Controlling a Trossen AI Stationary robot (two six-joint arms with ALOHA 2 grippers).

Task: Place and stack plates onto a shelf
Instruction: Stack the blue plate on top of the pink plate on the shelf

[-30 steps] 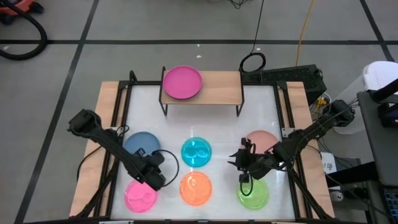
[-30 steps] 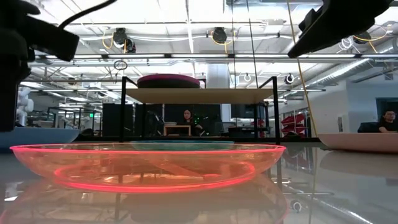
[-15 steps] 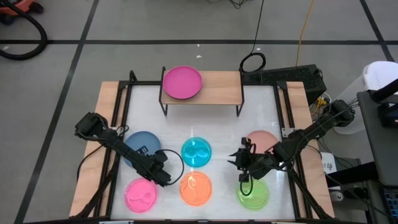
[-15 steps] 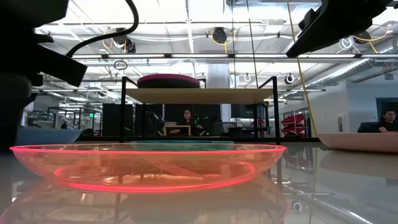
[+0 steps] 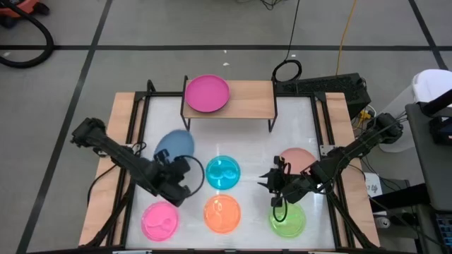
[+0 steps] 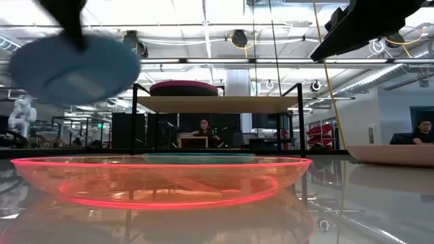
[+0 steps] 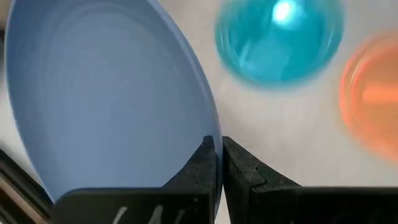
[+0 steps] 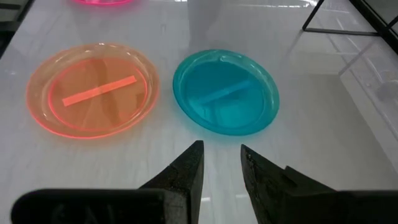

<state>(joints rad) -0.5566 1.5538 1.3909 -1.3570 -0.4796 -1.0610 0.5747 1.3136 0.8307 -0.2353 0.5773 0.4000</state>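
One blue plate (image 5: 174,145) is now riding clear of the counter (image 5: 247,141), my left jaws (image 5: 171,185) pinching its rim; a second ago it was lying flat. The shelf (image 5: 247,104) at twelve o'clock is waiting, magenta plate (image 5: 207,93) already aboard. My right jaws (image 5: 271,180) are idling slightly spread.

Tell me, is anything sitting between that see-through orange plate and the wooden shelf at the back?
Yes, in the high view the translucent cyan plate lies between the translucent orange plate and the light-wood shelf; beyond it, only bare white tabletop.
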